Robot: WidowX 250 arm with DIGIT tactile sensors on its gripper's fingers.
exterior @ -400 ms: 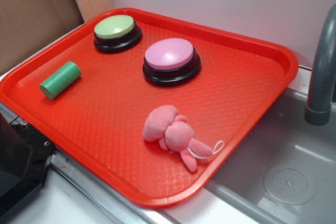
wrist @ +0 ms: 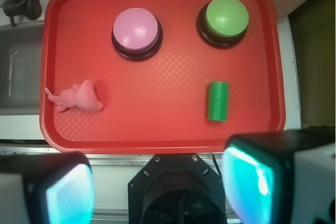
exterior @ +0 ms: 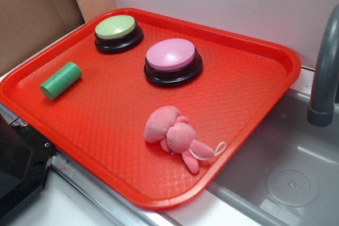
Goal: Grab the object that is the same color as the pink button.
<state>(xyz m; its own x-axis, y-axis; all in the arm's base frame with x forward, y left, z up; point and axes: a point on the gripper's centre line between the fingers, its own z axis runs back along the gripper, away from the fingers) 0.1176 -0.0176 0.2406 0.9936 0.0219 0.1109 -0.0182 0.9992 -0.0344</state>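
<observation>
A small fuzzy pink plush animal [exterior: 177, 135] with a thin white string loop lies near the front right rim of the red tray [exterior: 254, 41]; in the wrist view the plush [wrist: 80, 98] sits at the tray's left side. The pink dome button [exterior: 172, 61] on its black base stands mid-tray, and shows upper left in the wrist view [wrist: 136, 31]. My gripper [wrist: 157, 190] hangs high above the tray's near edge, open, with nothing between its two teal pads [wrist: 251, 182]. It is out of the exterior view.
A yellow-green dome button [exterior: 117, 32] stands at the tray's far corner. A green cylinder [exterior: 61, 80] lies on its side by the left rim. A grey sink [exterior: 286, 173] with a faucet [exterior: 324, 72] adjoins the tray's right. The robot base [wrist: 176, 190] is below the gripper.
</observation>
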